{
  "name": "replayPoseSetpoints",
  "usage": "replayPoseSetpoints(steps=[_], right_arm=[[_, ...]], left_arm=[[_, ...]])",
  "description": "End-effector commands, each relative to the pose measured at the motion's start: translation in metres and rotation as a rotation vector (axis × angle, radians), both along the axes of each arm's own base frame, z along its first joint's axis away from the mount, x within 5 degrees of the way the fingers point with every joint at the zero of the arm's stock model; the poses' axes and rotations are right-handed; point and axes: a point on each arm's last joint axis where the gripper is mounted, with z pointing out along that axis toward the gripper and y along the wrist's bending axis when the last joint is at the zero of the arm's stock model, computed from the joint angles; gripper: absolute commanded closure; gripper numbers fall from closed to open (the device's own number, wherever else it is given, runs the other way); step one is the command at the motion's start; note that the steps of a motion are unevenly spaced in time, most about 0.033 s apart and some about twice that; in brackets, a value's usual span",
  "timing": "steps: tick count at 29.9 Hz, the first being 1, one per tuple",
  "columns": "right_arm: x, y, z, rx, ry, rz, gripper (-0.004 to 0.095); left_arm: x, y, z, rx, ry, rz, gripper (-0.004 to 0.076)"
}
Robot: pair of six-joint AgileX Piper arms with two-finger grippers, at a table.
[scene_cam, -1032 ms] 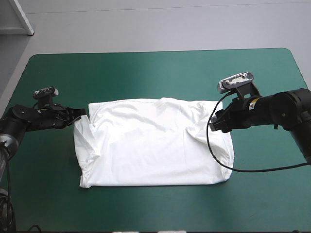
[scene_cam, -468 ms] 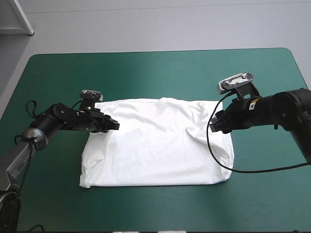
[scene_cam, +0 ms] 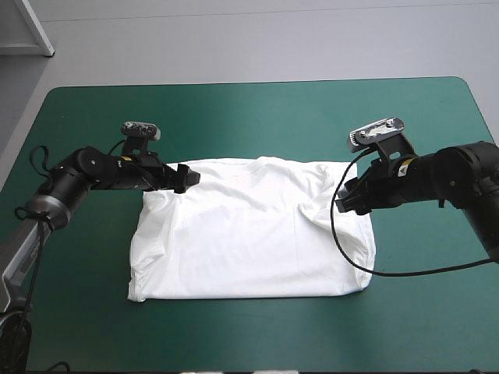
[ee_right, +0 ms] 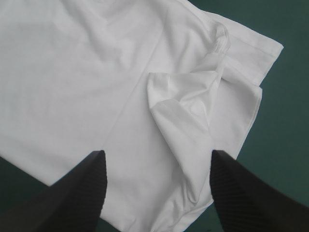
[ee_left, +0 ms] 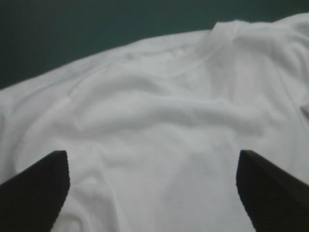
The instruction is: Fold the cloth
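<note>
A table (scene_cam: 249,109) with a teal-green cover fills the scene. At its middle lies a white T-shirt (scene_cam: 249,234), spread flat in a rough rectangle with its neck toward the far edge and its sides turned in. The cloth is mostly smooth, with soft wrinkles down the left side.

The left gripper (scene_cam: 187,178) reaches in over the shirt's far left corner. In the left wrist view its black fingers (ee_left: 38,193) stand wide apart with nothing gripped between them, only white cloth under the left gripper (ee_left: 152,154). The fingertips do not touch the fabric.

The right gripper (scene_cam: 343,201) hangs at the shirt's right edge, near the far right corner. Its fingers (ee_right: 72,193) are likewise spread and hold nothing, with the right gripper (ee_right: 157,153) poised over the cloth.

The collar (ee_left: 207,48), a ribbed band, curves just ahead of the left gripper, with teal-green cover beyond it.

A rumpled fold (ee_right: 188,111) of cloth rises ahead of the right gripper and runs back between its fingers, the one raised crease (scene_cam: 316,209) on the shirt's right side.
</note>
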Motion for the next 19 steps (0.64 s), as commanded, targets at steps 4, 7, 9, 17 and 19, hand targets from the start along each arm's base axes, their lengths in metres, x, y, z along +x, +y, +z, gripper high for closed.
replayPoseSetpoints(steps=[4,7,9,17,19], right_arm=[[-0.017,-0.007,-0.002,0.039,-0.092,-0.034,0.0327],[-0.023,-0.01,-0.028,0.005,-0.021,-0.049,0.0327],[-0.028,-0.012,-0.048,-0.014,0.039,-0.051,0.0328],[-0.056,-0.021,-0.102,-0.043,0.152,-0.074,0.0327],[-0.061,-0.023,-0.106,-0.045,0.157,-0.074,0.0327]], left_arm=[[-0.033,0.012,0.078,0.096,-0.008,0.065,0.0041],[-0.056,0.023,0.08,0.206,0.088,0.078,0.0042],[-0.072,0.03,0.079,0.268,0.159,0.088,0.0041],[-0.144,0.052,0.06,0.35,0.227,0.242,0.0041],[-0.157,0.053,0.053,0.333,0.237,0.26,0.0041]])
